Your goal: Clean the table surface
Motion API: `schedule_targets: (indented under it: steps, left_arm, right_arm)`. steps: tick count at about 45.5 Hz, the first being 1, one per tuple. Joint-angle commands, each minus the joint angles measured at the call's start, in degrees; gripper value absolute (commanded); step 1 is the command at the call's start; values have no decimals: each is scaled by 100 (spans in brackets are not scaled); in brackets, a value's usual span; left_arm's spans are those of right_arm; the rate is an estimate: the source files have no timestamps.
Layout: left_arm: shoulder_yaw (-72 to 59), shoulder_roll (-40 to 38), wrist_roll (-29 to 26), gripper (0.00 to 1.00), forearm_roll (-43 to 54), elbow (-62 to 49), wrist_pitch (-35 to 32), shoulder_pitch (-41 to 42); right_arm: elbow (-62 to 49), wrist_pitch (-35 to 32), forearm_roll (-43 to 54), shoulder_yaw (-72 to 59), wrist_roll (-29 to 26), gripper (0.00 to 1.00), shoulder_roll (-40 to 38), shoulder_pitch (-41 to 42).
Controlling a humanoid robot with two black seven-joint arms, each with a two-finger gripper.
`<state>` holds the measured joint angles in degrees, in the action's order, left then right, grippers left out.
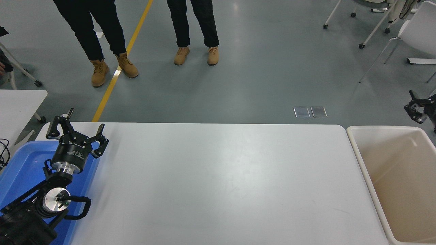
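Note:
The table surface point(218, 177) is a wide matte white top with rounded corners, and nothing lies on its bare part. My left gripper point(76, 128) is parked at the lower left above a blue tray, open, holding nothing. My right gripper point(417, 108) shows only partly at the right edge, above the far rim of the beige bin and off the table.
A blue tray point(20, 163) sits on the table's left end under the left arm. A large beige bin point(356, 143) stands against the table's right end. Two people's legs point(102, 37) stand on the floor beyond. A smaller white table point(17, 102) is at far left, white chairs point(415, 30) at upper right.

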<state>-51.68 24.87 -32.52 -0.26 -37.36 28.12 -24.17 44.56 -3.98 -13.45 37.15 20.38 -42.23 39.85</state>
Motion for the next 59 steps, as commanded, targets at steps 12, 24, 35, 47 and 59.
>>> schedule_targets:
  steps: [12,24,35,47,59]
  left_arm:
    - [0,0,0,99,0,0,0,0]
    - [0,0,0,99,0,0,0,0]
    - [0,0,0,99,0,0,0,0]
    - [0,0,0,99,0,0,0,0]
    - [0,0,0,99,-9,0,0,0]
  right_arm:
    - [386,-226,571,153,599,99,443,-627]
    - [474,-226,914,144,898,99,646,-829]
    - [501,-112,1213,144,1038,99,997,-952]
    - [430,99,1266,144,1038,99,1384,-900]
    - [158,117,1363,135,1073,99,1700,-943]
